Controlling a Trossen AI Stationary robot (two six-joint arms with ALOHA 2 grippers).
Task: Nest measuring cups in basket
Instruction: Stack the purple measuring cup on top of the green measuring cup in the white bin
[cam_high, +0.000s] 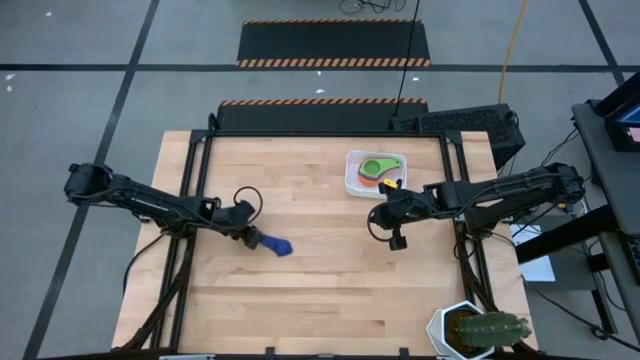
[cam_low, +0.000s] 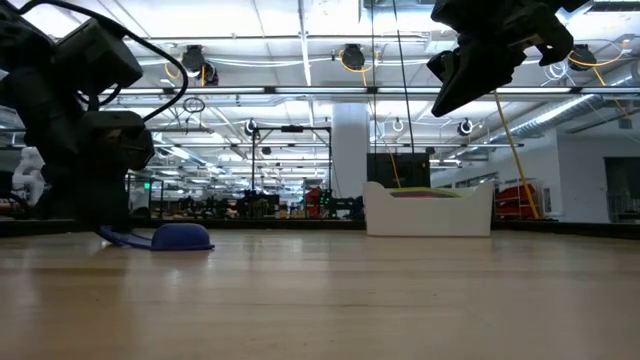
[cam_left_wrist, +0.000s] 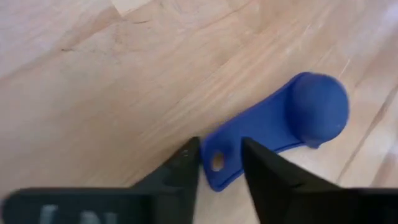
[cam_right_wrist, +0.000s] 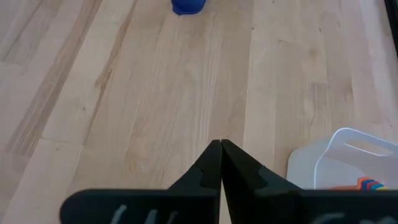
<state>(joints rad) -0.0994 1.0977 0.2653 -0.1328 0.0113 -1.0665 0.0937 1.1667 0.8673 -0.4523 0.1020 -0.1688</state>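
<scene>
The left gripper (cam_left_wrist: 217, 163) has its fingers closing around the flat handle of the blue measuring cup (cam_left_wrist: 292, 124), upside down left of table centre. It looks light, stiff, slippery; handle is the sensible hold. The right gripper (cam_right_wrist: 220, 163), clenched empty, hovers beside the basket (cam_high: 352, 180).

Open wood across the middle of the table (cam_high: 330, 290), between the two arms; nothing stands on it there.

Blue cup (cam_high: 280, 246) lies upside down on the left half, handle between the left gripper (cam_left_wrist: 219, 165) fingers, arm low over that side.

Basket (cam_high: 352, 180) near the far edge, low walls, stacked cups (cam_high: 378, 168) inside filling most of it, top uncovered.

Right gripper (cam_right_wrist: 221, 149) raised just beside the basket's near side, fingers together, crowding that approach.

Cactus pot (cam_high: 478, 330) at the near right corner.
</scene>
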